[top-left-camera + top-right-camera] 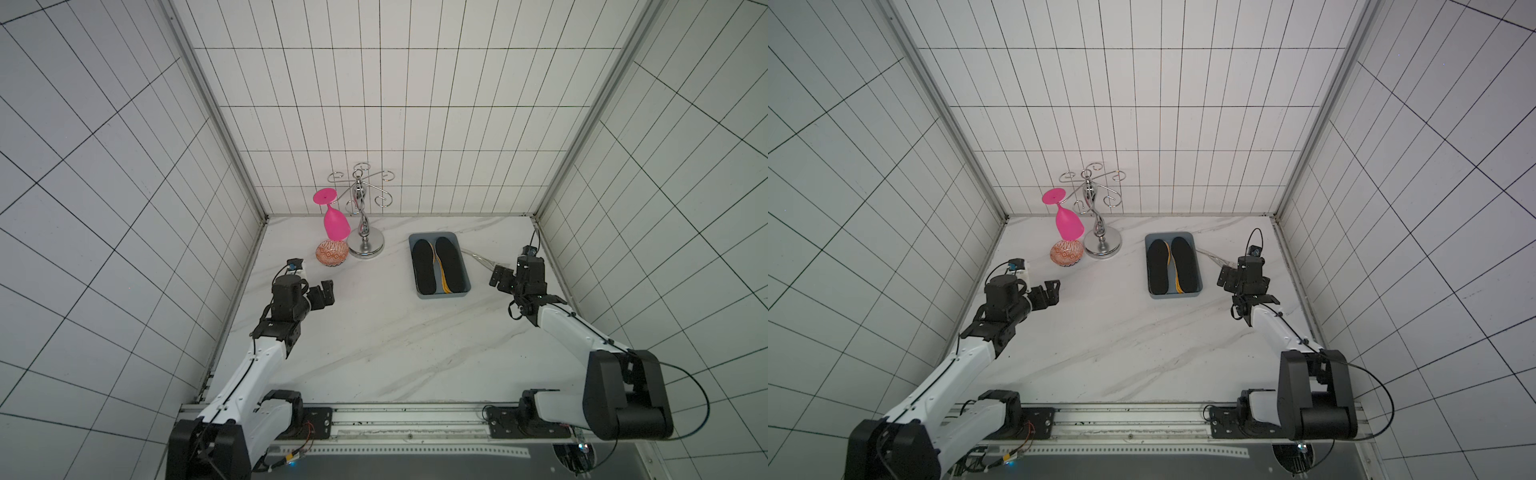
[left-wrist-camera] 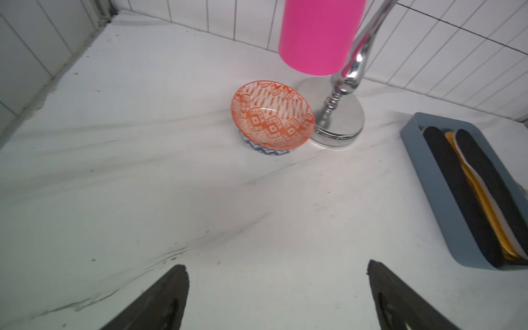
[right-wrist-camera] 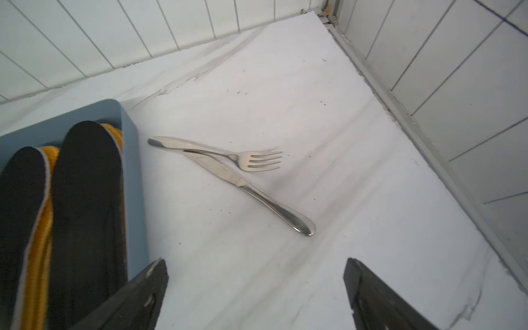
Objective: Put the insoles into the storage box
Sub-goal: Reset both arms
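While your left claw (image 2: 275, 264) and right claw (image 3: 256, 260) both gape wide with nothing in them, you've got the insoles (image 1: 451, 262) lying in the storage box (image 1: 445, 296). There are two flat matte black pads on top, with fuzzy orange-yellow edges poking out between them. The box is smooth blue-grey plastic with rounded corners. It sits on the white marble-veined worktop (image 1: 374, 332), with a shiny fork (image 3: 257, 161) crossed over a knife (image 3: 243, 185) just beside it. White grid-tiled walls (image 1: 374, 124) all round.

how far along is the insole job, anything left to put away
Looks finished, or nearly. Done: two black insoles lie on top in the storage box, orange-yellow insoles showing between them; how many are underneath cannot be counted. In hand: nothing, the left tool and right tool are both open and empty. Left: no insole shows on the table.
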Controlling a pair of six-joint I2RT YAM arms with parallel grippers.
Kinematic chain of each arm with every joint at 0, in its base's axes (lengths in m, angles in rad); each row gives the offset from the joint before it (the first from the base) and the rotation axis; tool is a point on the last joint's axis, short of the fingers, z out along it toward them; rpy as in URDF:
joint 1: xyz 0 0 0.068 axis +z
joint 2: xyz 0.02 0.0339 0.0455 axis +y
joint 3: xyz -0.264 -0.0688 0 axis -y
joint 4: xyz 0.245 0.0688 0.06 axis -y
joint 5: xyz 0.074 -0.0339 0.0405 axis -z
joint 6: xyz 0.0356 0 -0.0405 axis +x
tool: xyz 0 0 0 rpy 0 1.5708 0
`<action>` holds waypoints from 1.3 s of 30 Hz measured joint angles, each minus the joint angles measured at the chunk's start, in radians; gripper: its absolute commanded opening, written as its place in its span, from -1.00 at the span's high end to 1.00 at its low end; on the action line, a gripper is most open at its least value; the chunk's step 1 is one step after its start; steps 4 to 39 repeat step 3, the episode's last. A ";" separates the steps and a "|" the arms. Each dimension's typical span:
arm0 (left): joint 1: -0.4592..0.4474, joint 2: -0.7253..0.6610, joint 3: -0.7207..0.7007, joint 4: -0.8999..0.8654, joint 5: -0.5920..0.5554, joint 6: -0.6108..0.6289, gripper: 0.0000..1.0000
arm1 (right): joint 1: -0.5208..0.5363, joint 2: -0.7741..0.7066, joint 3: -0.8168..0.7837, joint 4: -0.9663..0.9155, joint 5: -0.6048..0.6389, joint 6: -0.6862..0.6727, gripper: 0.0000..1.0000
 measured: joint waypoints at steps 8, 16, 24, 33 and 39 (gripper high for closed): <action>0.045 0.101 -0.009 0.087 -0.019 0.020 -0.98 | -0.064 0.014 -0.023 0.114 -0.028 -0.030 -0.98; 0.045 0.101 -0.009 0.087 -0.019 0.020 -0.98 | -0.064 0.014 -0.023 0.114 -0.028 -0.030 -0.98; 0.045 0.101 -0.009 0.087 -0.019 0.020 -0.98 | -0.064 0.014 -0.023 0.114 -0.028 -0.030 -0.98; 0.045 0.101 -0.009 0.087 -0.019 0.020 -0.98 | -0.064 0.014 -0.023 0.114 -0.028 -0.030 -0.98; 0.045 0.101 -0.009 0.087 -0.019 0.020 -0.98 | -0.064 0.014 -0.023 0.114 -0.028 -0.030 -0.98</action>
